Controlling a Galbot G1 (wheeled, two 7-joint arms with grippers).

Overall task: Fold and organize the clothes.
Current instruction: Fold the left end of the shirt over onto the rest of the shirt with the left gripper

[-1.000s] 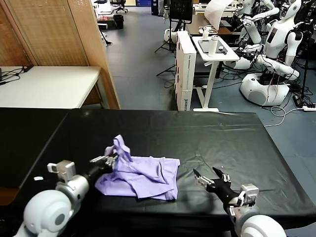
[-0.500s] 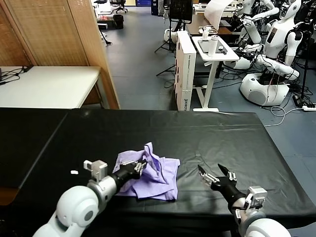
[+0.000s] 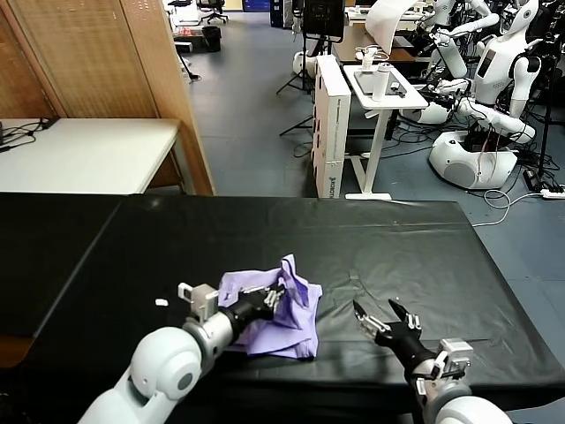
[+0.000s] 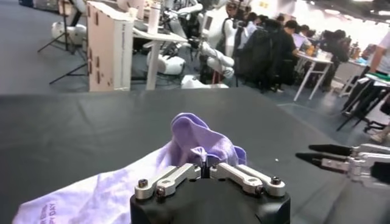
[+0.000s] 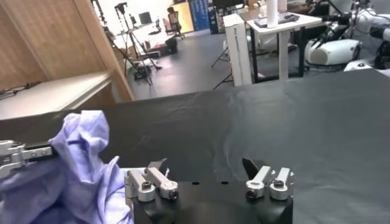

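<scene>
— Where's the shirt, and what have you got of it?

— The lavender T-shirt point(image 3: 269, 309) lies bunched near the front edge of the black table point(image 3: 177, 238), a bit left of centre. My left gripper point(image 3: 275, 296) is clamped on a fold of it, and that fold stands up above the heap as a peak, well over toward the right side of the cloth. From my left wrist I see the pinched cloth point(image 4: 201, 143) rising just past my closed jaws.

— So what makes this fold good?

— I'd judge I'm carrying the left part across the body. I want the lifted edge to land flat on the right edge, not on top of a wrinkle, so I should travel low and level, then let go only once the cloth rests on the layer beneath. The heap looks crumpled underneath, so a smoothing pass will probably be needed.

— And your other side?

— My right gripper point(image 3: 384, 323) hovers over bare table to the right of the shirt, jaws spread wide, holding nothing. It's close enough to pin or take the right hem if the pile drags.
</scene>
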